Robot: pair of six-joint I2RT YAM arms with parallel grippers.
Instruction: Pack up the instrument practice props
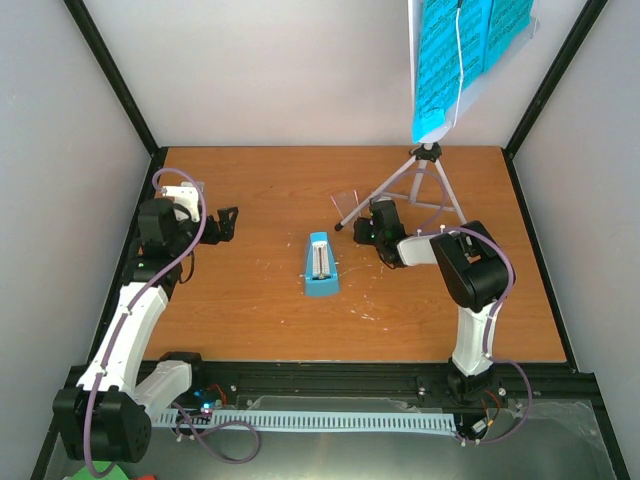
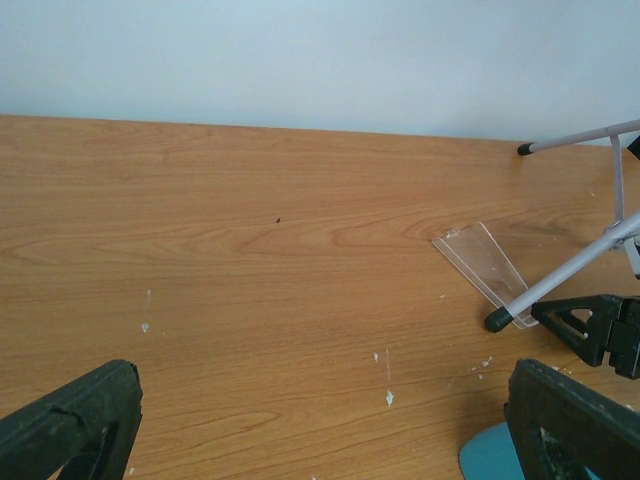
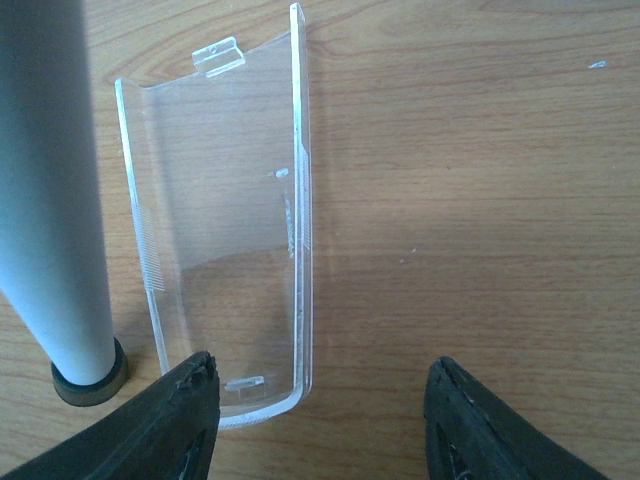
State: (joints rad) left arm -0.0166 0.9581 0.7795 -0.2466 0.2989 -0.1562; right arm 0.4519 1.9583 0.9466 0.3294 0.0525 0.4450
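The light-blue metronome (image 1: 321,265) lies on the wooden table (image 1: 260,320), mid-table; its blue corner (image 2: 490,455) shows beside my left gripper's right finger. The grey tripod music stand (image 1: 425,175) stands at the back right with the bright-blue sheet-music pages (image 1: 460,50) on its desk. A clear plastic cover (image 3: 215,230) lies flat beside a tripod leg (image 3: 50,200). My right gripper (image 3: 320,425) hovers open over the cover's near corner, gripping nothing. My left gripper (image 2: 320,435) is wide open over bare wood at the left.
The tripod's rubber foot (image 3: 90,380) rests just left of my right gripper's left finger (image 3: 185,420). The same tripod leg (image 2: 570,275) crosses the clear cover (image 2: 485,265) in the left wrist view. Black frame posts and white walls close in the table.
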